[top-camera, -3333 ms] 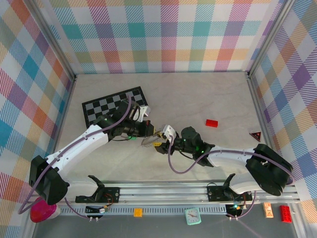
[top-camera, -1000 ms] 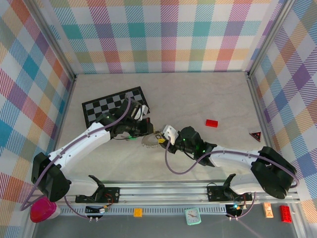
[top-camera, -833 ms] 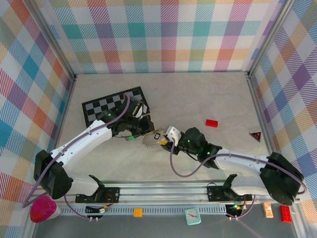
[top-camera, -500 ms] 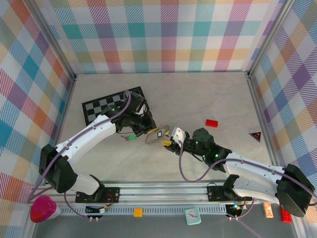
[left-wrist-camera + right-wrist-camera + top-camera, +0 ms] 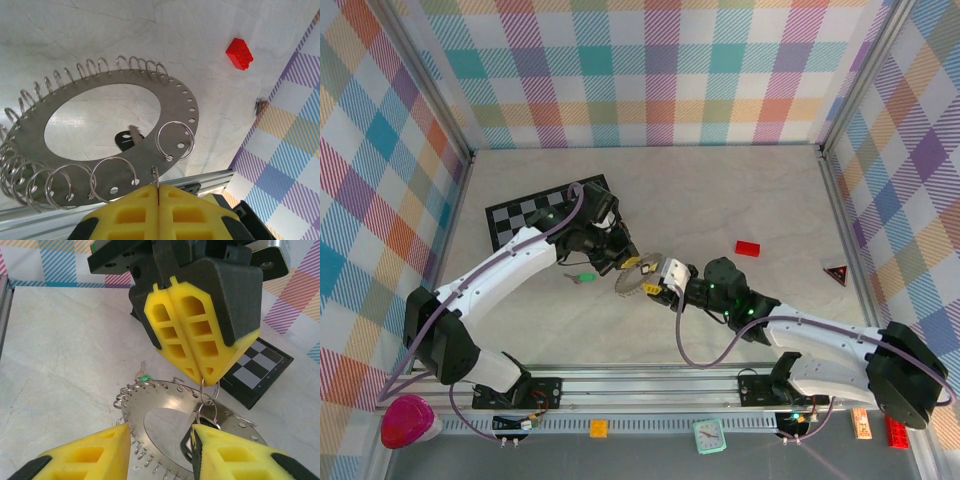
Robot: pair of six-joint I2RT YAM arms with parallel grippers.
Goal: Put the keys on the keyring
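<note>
Keyring (image 5: 175,107) hangs from the left gripper (image 5: 158,189), whose jaws are pinched shut on one small loop at its rim, with the black key (image 5: 127,139) just beneath it. The right gripper (image 5: 160,440) sits close below, jaws apart and empty. The green key (image 5: 582,278), lying near the left gripper, likely comes next and needs picking up.

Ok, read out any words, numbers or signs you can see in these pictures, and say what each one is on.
No text here is legible enough to quote.
The clock at the near edge: dial marks too small to read.
The red triangle by the right wall: a dark mark on it, too blurred to read.
</note>
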